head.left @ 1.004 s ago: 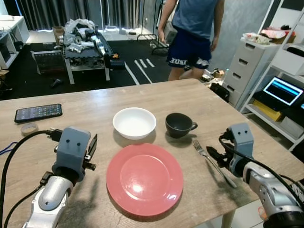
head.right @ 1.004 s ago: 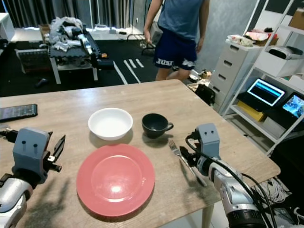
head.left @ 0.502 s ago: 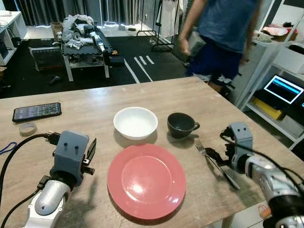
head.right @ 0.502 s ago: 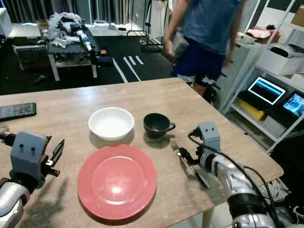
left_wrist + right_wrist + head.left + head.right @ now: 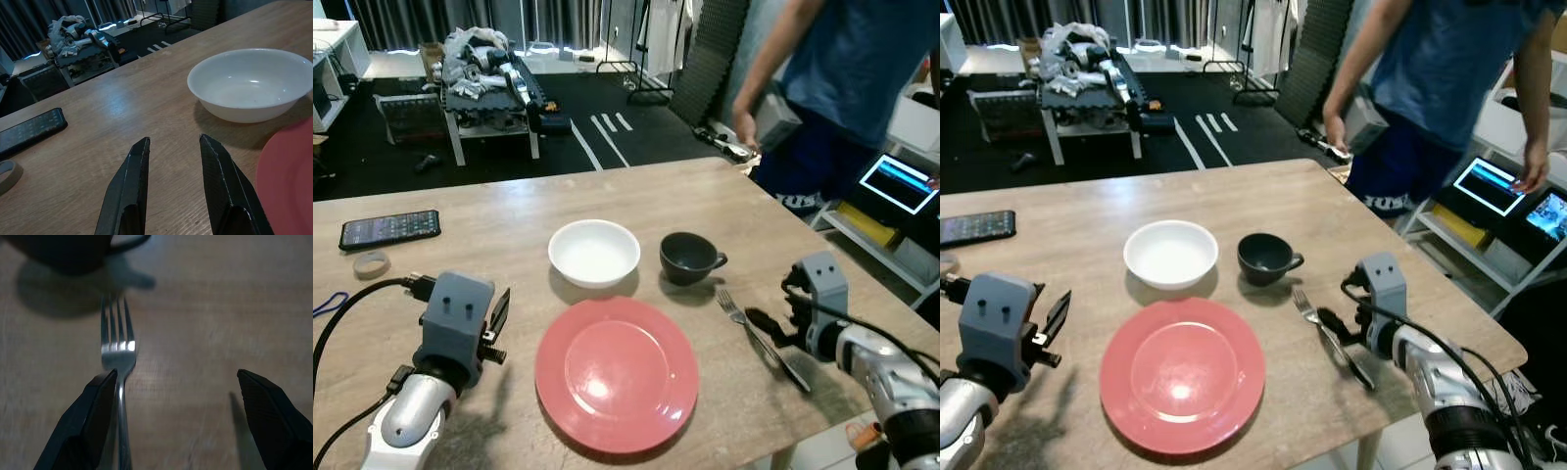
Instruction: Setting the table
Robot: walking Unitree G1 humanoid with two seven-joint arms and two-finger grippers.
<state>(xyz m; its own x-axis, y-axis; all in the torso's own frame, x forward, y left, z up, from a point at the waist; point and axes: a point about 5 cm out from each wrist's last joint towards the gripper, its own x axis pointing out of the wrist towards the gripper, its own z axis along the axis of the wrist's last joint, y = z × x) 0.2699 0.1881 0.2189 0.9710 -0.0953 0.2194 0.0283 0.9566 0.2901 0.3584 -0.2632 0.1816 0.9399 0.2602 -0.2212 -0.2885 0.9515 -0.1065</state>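
Right gripper (image 5: 178, 418) sits low over the wooden table (image 5: 646, 196), fingers spread wide, one finger (image 5: 95, 418) right beside the fork (image 5: 759, 338). The fork lies flat, right of the red plate (image 5: 615, 372), near the black cup (image 5: 687, 258). White bowl (image 5: 594, 253) behind the plate. Left gripper (image 5: 173, 188) hovers left of the plate, fingers narrowly parted, holding nothing. A person (image 5: 847, 88) stands beyond the table.

One plate (image 5: 615, 373), one bowl (image 5: 594, 252), one cup (image 5: 689, 258), one fork (image 5: 759, 338), one phone (image 5: 390, 229).
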